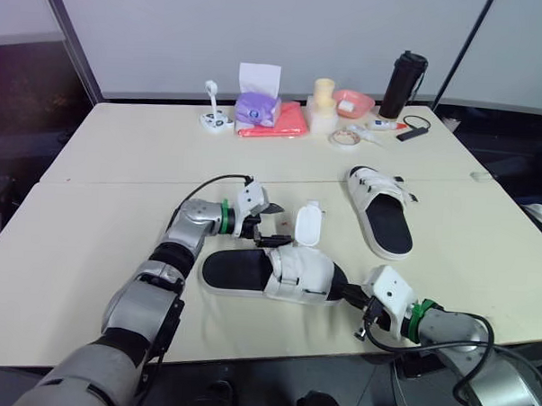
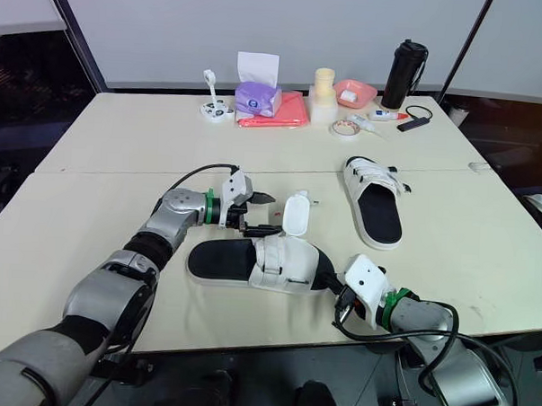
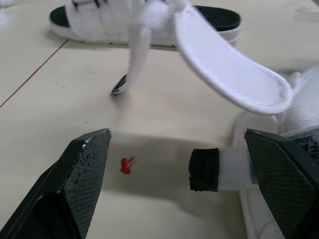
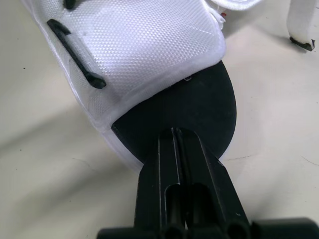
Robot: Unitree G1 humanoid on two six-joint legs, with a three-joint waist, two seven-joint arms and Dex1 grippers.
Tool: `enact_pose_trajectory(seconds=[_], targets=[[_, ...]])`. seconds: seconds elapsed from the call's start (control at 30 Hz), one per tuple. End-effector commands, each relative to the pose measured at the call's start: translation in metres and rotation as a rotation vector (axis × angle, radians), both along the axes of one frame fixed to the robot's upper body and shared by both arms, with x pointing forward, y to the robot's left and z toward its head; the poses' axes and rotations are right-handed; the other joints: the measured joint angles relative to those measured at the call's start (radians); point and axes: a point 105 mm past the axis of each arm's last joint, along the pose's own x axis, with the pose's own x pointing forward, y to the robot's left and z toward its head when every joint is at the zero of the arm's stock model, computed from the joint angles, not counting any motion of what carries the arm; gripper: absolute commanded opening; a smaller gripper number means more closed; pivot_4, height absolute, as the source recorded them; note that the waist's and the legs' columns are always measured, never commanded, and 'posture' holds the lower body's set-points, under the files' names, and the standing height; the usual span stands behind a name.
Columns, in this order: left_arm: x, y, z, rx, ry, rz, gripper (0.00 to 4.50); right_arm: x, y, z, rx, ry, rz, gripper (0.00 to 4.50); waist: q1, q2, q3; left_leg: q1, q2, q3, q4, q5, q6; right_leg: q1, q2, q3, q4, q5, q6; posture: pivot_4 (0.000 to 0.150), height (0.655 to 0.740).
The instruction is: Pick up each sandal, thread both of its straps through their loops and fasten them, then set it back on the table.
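A white sandal (image 1: 268,273) lies unfastened near the table's (image 1: 120,160) near edge, toe pointing right. The left gripper (image 3: 177,144) has its jaws apart around a black-tipped strap (image 3: 203,169). The right gripper (image 4: 174,133) has its jaws together, tips resting on the toe.

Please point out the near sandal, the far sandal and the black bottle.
near sandal (image 1: 237,270): left eye view, black footbed.
far sandal (image 1: 389,228): left eye view, black footbed.
black bottle (image 1: 402,87): left eye view, middle of body.

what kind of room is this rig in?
Probably an office or lab room: pale tables pushed together, plain wall panels, desk clutter like a tape roll and black tumbler.
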Motion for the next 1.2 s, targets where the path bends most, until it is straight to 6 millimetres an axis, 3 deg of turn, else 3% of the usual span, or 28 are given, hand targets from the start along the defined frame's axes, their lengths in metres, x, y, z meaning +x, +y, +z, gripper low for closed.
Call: enact_pose_trajectory(seconds=[0.03,0.2,0.33,0.63,0.87,1.2], targets=[[-0.010,-0.004,-0.003,0.071,0.002,-0.111,4.45,-0.007,-0.006,-0.020,-0.026,0.082,-0.028,0.00,0.000,0.000,0.000,0.000,0.000,0.000,0.000,0.000,0.000,0.000,0.000,0.000,0.000,0.000,0.000,0.150,0.7400],[-0.004,0.005,-0.007,0.142,-0.051,-0.078,4.45,-0.005,-0.006,-0.019,-0.027,0.078,-0.026,0.00,0.000,0.000,0.000,0.000,0.000,0.000,0.000,0.000,0.000,0.000,0.000,0.000,0.000,0.000,0.001,0.150,0.7400],[0.011,0.007,0.007,0.094,-0.076,0.034,4.45,-0.003,-0.005,-0.019,-0.027,0.075,-0.025,0.00,0.000,0.000,0.000,0.000,0.000,0.000,0.000,0.000,0.000,0.000,0.000,0.000,0.000,0.000,0.001,0.150,0.7400],[0.024,0.011,0.052,-0.259,0.184,0.130,4.45,0.000,-0.006,-0.018,-0.031,0.065,-0.019,0.00,-0.003,-0.002,0.001,0.000,0.000,-0.001,0.000,0.000,0.000,0.000,0.000,-0.001,0.001,0.000,0.001,0.150,0.7400],[0.017,0.001,0.072,-0.480,0.503,0.068,4.45,0.001,-0.005,-0.018,-0.031,0.063,-0.015,0.00,-0.004,-0.002,0.001,0.000,0.000,-0.001,0.000,0.000,0.000,0.000,0.000,-0.001,0.001,-0.001,0.001,0.150,0.7400],[-0.004,-0.025,0.047,-0.423,0.800,0.026,4.45,-0.001,-0.008,-0.017,-0.038,0.062,-0.024,0.00,-0.004,-0.002,0.001,0.000,0.000,-0.001,0.000,0.000,0.000,0.000,0.000,-0.001,0.001,0.000,0.001,0.150,0.7400]])
